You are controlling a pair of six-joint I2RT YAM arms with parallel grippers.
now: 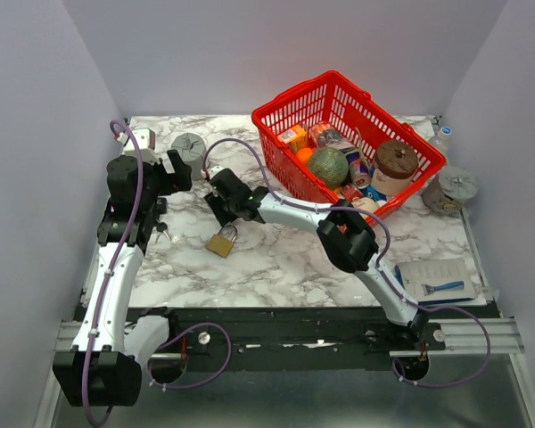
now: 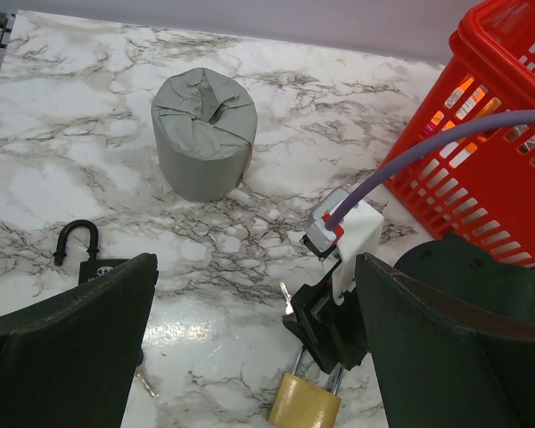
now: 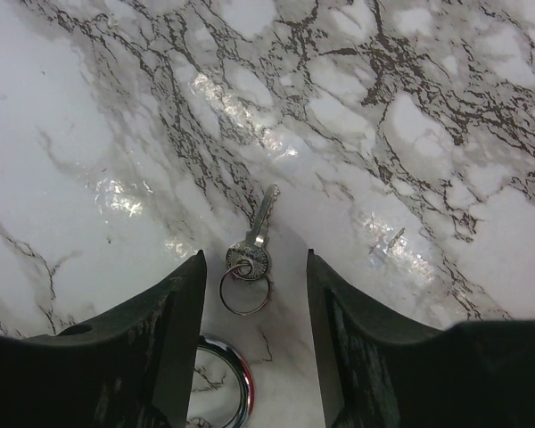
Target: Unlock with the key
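Right gripper (image 3: 253, 260) was down low over the marble table (image 3: 89, 134), jaws parted wide with nothing between the pads yet. The key (image 3: 254, 234) lay flat just beyond the shackle end of the brass padlock (image 1: 220, 242). It sat in the gap between the two fingers, blade pointing away from the padlock and its small ring trailing back toward the chrome shackle. In the right wrist view it looked all silver, round head included. It appeared clear of both fingers.

The left gripper (image 2: 256, 267) was hanging off to the side of the brass padlock, jaws spread and empty. The black padlock (image 2: 102, 266) lay on that same side, well apart from the brass one.

So the step in hand looked like the pickup, and it was a fiddly one:
- **Grip:** the key was thin and flat on a slick top. My read was to drop until the pads almost brushed the marble, then close squarely across the round head rather than the narrow blade, which could skate out.
- **Ring:** keeping it out of the pinch would stop the key tilting.
- **Approach:** the blade ran at a slant to the fingers, so a slight wrist turn before closing would help.
- **Hazard:** with the shackle that close behind, a sloppy descent could nudge the brass padlock.
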